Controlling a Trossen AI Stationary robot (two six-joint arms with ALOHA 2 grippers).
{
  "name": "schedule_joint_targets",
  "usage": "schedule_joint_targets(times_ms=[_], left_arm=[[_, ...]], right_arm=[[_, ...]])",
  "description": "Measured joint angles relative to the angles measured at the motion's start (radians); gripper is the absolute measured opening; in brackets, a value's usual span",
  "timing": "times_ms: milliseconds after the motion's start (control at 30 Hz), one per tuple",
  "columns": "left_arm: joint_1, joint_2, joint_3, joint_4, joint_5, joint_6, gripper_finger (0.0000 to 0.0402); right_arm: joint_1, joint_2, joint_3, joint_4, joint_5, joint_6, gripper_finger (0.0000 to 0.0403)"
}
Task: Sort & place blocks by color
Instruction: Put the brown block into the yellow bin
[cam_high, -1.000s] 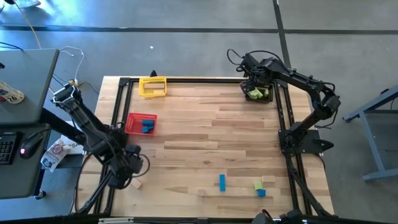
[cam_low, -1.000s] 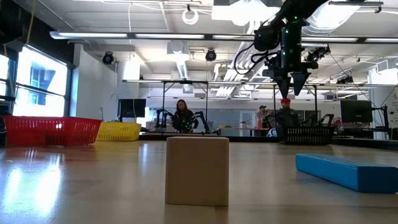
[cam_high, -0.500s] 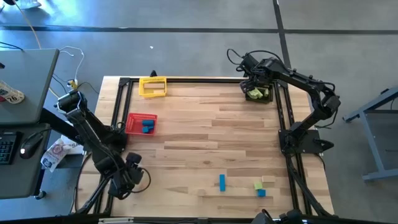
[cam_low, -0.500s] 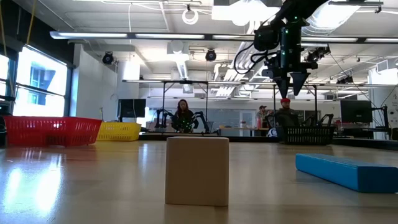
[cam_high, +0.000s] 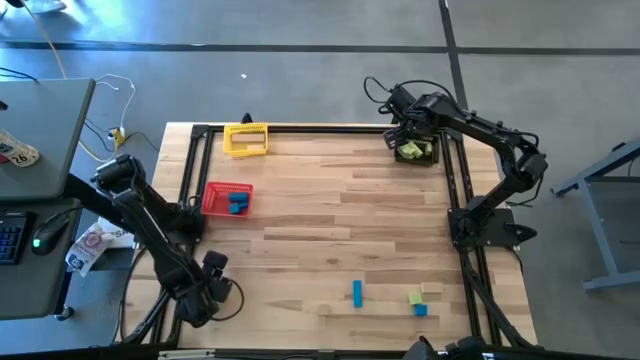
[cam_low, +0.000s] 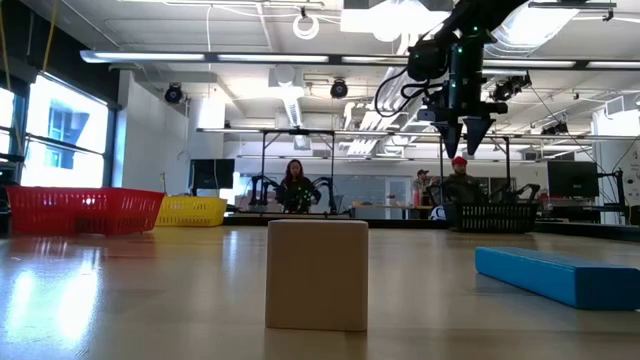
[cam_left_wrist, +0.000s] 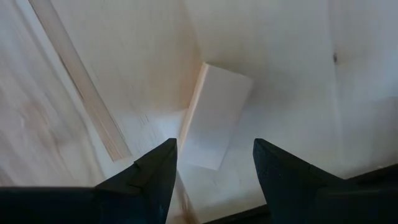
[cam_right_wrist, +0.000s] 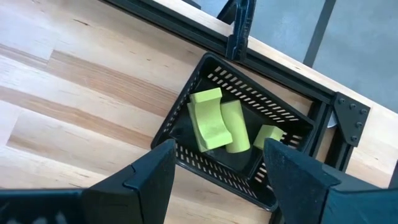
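The left gripper (cam_left_wrist: 211, 163) hangs with its jaws released and nothing between them, poised straight above a plain tan block (cam_left_wrist: 214, 118) that lies flat on the worktop (cam_high: 330, 220) at the near left corner — the block sits framed in the gap between the two fingers, not yet touched, which reads as a lining-up for a pick. The right gripper (cam_right_wrist: 217, 163) also has its jaws spread and empty; it hovers over the black basket (cam_right_wrist: 186, 121) at the far right corner, where several light green pieces (cam_right_wrist: 214, 118) lie inside, so green evidently collects there and this arm looks to be done with a drop. Outward from there, the red basket (cam_high: 226, 199) on the left side holds blue blocks (cam_high: 237, 204), and the yellow basket (cam_high: 246, 139) at the far left edge holds tan wooden blocks — presumably it is meant for the tan wood. Unsorted pieces are grouped near the front of the worktop: a blue bar (cam_high: 357, 292), and farther right a green block (cam_high: 415, 298), a small blue block (cam_high: 420, 310) and another tan block (cam_high: 432, 288). So the sort is partly done.
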Motion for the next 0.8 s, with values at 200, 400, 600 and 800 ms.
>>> schedule_joint_targets(times_ms=[200,400,600,800], left_arm=[[0.0,0.043,0.0,0.0,0.011,0.003,0.0195],[0.0,0.087,0.0,0.015,0.01,0.004,0.0195],[0.0,0.14,0.0,0.043,0.007,0.013,0.0195],[0.0,0.179,0.0,0.046,0.006,0.007,0.0183]], right_arm=[[0.0,0.0,0.0,0.0,-0.003,0.0,0.0229],[0.0,0.0,0.0,0.0,-0.003,0.0,0.0229],[0.0,0.0,0.0,0.0,-0.003,-0.006,0.0229],[0.002,0.0,0.0,0.0,-0.007,-0.008,0.0229]])
